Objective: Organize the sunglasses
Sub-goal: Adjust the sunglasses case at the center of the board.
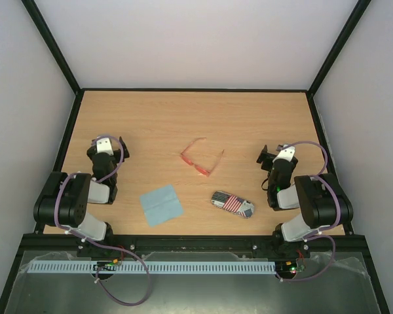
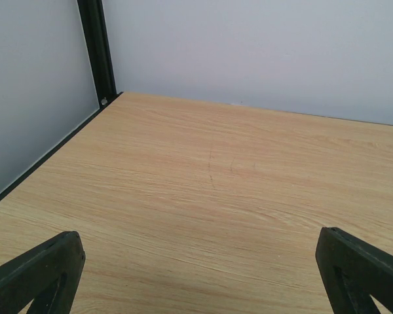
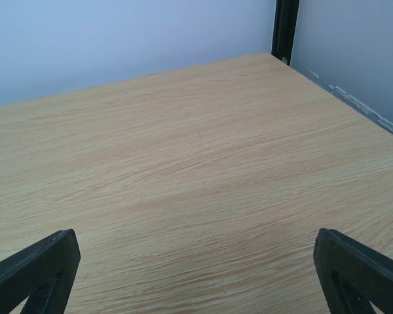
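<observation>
Both arms point(image 1: 72, 199) are black with pale grey links, looping lilac cables point(image 1: 147, 278) and black wedge-shaped fingers point(image 2: 39, 275).

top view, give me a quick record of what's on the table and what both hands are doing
sunglasses: red-orange frame, arms unfolded, lying in the middle of the table
case: flag pattern, looks closed, nearer the robot and to the right of the sunglasses, not touching them
cloth: light blue, flat, left of the case
left hand: open, empty, over bare wood
right hand: open, empty, over bare wood
</observation>
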`<state>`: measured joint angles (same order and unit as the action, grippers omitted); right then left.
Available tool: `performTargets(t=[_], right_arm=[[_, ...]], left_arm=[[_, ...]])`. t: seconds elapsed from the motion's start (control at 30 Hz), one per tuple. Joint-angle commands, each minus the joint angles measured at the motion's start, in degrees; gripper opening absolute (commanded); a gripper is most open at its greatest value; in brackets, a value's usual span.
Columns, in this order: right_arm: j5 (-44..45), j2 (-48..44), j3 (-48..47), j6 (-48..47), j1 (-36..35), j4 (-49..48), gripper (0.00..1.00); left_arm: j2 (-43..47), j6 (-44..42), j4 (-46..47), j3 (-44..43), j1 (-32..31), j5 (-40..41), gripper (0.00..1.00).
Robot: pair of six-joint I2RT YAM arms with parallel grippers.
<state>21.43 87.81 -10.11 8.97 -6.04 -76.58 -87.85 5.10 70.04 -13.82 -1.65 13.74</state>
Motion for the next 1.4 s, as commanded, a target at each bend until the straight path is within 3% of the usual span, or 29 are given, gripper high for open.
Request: performTargets(t=[0.0,0.47,0.57,0.63,0.73,0.83,0.93,1.0,1.1,1.2,1.37], right_arm=[[0.9,0.29,-0.79,-0.45,-0.22,-1.07,0.99],[1.07,0.38,-1.02,-0.24,-0.04,-0.8,0.98],[2.49,-2.17,-0.56,0.5,0.06,0.47,0.99],[2.86,-8.38,-2.17,-0.46,-0.69,8.37,0.99],[3.79,-19.73,-9.96,3.42,-1.0,31.18,0.98],[-1.07,-27.84,-19.54,8.39,-1.14,51.94,0.99],[-13.21,-33.03,-29.81,15.98,-1.11,71.69,0.99],[-24.15,-35.75,-31.73,16.28,-1.06,77.03,0.98],[-30.83,-37.84,-32.9,22.6,-1.03,82.0,0.99],[-41.29,-32.27,-37.94,21.63,-1.07,91.2,0.99],[-41.98,-26.32,-36.12,22.16,-4.66,98.23,0.99]], left_arm=[[-0.04,-0.18,3.44,0.04,-0.02,0.13,0.99],[0.13,-0.31,4.06,0.46,-0.02,0.52,1.0],[4.97,0.12,0.05,0.34,-0.68,3.33,0.99],[10.96,0.19,-9.08,-1.79,-1.9,5.53,1.0],[20.0,4.6,-27.96,-8.98,-2.78,6.92,0.99],[26.71,11.38,-43.32,-17.52,-3.97,5.39,0.99],[30.8,21.31,-57.78,-26.29,-4.31,0.48,1.0],[32.28,26.85,-67.39,-31.97,-4.24,-6.07,1.0],[32.52,26.95,-78.28,-39.44,-4.15,-20.14,1.0],[34.9,29.09,-79.3,-38.71,-3.22,-32.26,0.99],[39.08,34.24,-75.02,-29.97,-1.79,-47.7,0.99]])
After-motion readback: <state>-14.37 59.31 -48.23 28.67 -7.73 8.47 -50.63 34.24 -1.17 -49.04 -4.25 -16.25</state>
